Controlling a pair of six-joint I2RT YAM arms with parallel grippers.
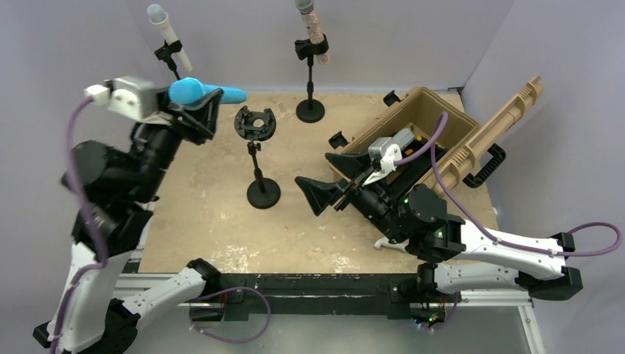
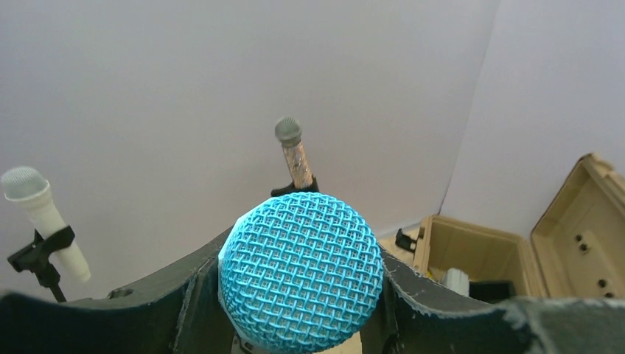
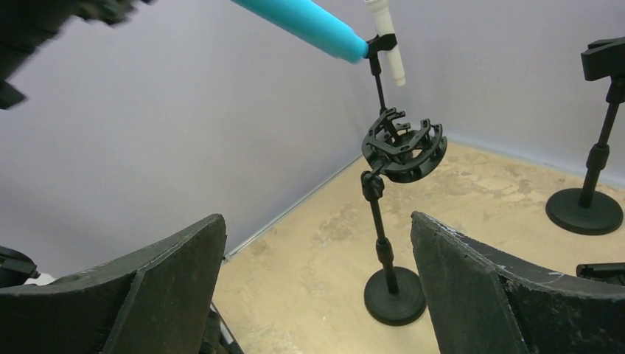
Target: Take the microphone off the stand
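Observation:
My left gripper (image 1: 199,110) is shut on a blue microphone (image 1: 206,91) and holds it level, high above the table's left side. In the left wrist view its blue mesh head (image 2: 301,269) fills the space between the jaws. The black stand (image 1: 262,193) with a round shock-mount clip (image 1: 255,122) stands empty at mid-table, just right of the microphone's tail. It also shows in the right wrist view (image 3: 394,295), with the microphone's handle (image 3: 309,26) above it. My right gripper (image 1: 318,181) is open and empty, right of the stand's base.
A white microphone (image 1: 169,33) on a stand is at the back left. A speckled microphone (image 1: 313,29) on a stand (image 1: 310,110) is at the back centre. An open tan case (image 1: 435,140) lies at the right, behind the right arm.

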